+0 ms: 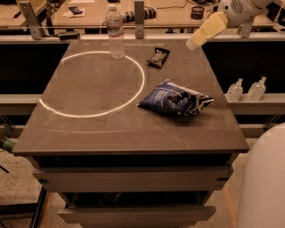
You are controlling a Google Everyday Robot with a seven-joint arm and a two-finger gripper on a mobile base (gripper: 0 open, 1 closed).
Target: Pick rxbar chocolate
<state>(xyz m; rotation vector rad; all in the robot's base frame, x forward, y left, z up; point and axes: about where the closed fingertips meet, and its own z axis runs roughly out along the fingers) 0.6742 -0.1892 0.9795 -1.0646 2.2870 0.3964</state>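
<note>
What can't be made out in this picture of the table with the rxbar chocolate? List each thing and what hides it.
- Camera view: print on the rxbar chocolate, too small to read.
- Camera view: the arm behind the claw, which hangs near the table's far right corner, cut off by the top edge.
- Camera view: white rounded shape, cut off by the right edge.

The gripper (194,42) hangs over the far right corner of the table (89,133), with bare tabletop between it and the snack bar (158,57); the water bottle (116,31) and chip bag (174,99) stand apart from the bar
</note>
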